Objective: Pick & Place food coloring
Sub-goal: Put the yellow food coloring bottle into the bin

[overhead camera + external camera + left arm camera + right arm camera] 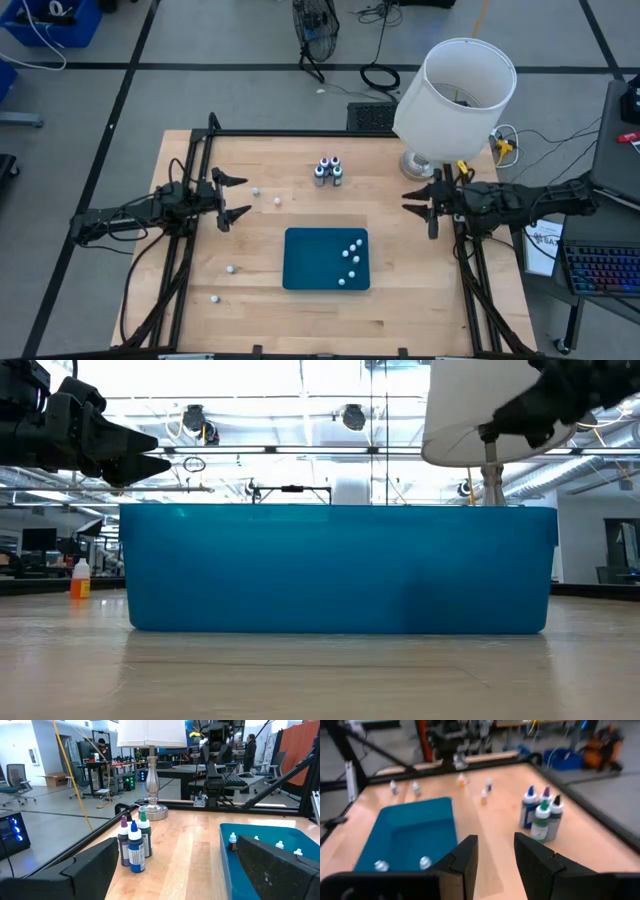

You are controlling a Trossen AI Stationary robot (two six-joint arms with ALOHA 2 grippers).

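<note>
Bottles of food coloring are split across the high view: several tiny white-capped ones lie in the right half of the tray (300,262) at frame centre, while four remain on the table. Two sit left of centre (256,191) (277,200), and two lie lower left (230,269) (214,298). A cluster of taller bottles (328,172) stands above the tray, near the lamp (455,95) at upper right.

The left gripper (232,197) hovers at mid-left with jaws spread and nothing between them, close to the two nearer strays. The right gripper (424,202) is moving at mid-right, also apart and empty.

I judge this as a between-picks moment: the tray is partly filled and both claws are free. The next move likely calls for the left gripper to descend over the nearest stray and close gently, since such a small bottle could roll or tip.
</note>
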